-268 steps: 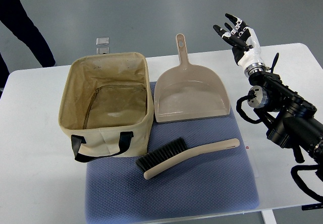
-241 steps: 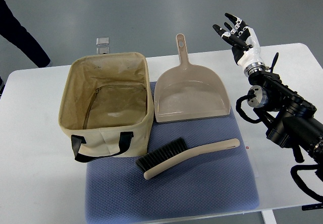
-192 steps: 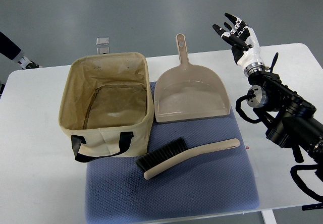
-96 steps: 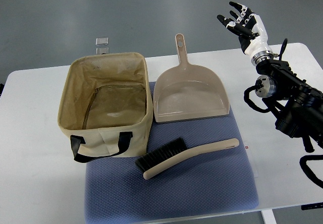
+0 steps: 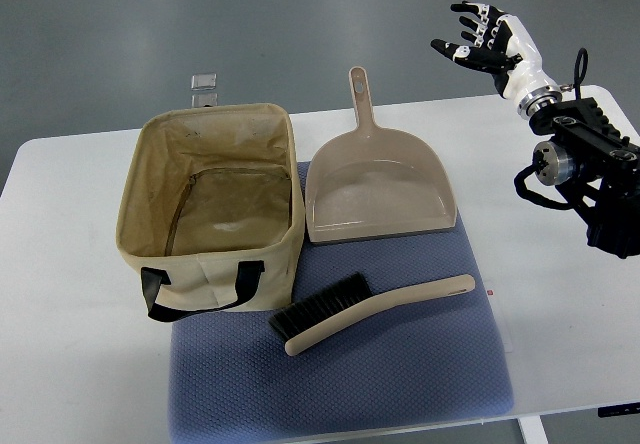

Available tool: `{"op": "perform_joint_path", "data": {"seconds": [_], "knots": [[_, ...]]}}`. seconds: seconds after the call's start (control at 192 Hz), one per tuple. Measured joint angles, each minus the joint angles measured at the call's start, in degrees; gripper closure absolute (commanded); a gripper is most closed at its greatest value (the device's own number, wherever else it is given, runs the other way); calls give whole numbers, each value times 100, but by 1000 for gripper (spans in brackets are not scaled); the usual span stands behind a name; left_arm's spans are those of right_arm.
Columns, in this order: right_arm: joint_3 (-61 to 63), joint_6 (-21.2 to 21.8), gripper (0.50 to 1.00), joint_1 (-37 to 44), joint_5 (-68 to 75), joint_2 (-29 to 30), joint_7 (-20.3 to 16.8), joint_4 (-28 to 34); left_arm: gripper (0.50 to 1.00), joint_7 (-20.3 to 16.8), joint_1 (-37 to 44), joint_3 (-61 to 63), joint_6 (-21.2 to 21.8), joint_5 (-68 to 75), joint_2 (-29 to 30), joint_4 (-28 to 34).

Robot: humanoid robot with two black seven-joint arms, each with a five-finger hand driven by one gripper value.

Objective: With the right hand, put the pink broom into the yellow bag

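A pale pink-beige broom [image 5: 372, 310] with black bristles lies on the blue mat [image 5: 340, 364], its handle pointing right. The open yellow-beige fabric bag [image 5: 212, 206] with black handles stands to its left on the table. My right hand [image 5: 484, 44] is raised high at the back right, beyond the table's far edge, fingers spread and holding nothing. It is far from the broom. The left arm does not show.
A matching pink-beige dustpan [image 5: 378, 189] lies behind the broom, handle pointing away. The white table [image 5: 70, 354] carries everything. A small clear object [image 5: 204, 82] sits on the floor beyond the table.
My right arm has turned, its hand staying nearly in place. A person's leg at the far left has left the view.
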Motion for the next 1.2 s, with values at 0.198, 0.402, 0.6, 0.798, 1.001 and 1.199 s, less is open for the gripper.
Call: {"op": "perform_joint_path", "data": {"seconds": [0.198,0.402,0.6,0.798,1.001,1.199], "knots": [[-888,60,570,286,-796,-424,10,428,500,0,1,-1,-1,0,0,3],[-1557,678,572,523,-2375,-1142,10,1535,500,-3,1,-1,-1,0,0,3],[-1702,1393,572,521,-3743,-1765,24,2536,500,-2,0,-1,-1,0,0,3],[-1731,2081,572,315,-4264,-2171,60,3385,500,-2,1,-1,-1,0,0,2],[-1915,1995,572,29,-5258,-2207,25,3641,500,-2,1,-1,-1,0,0,-2],[-1928,1914,572,-166,-5877,-2218,21,3921,500,1,0,-1,-1,0,0,-2]]}}
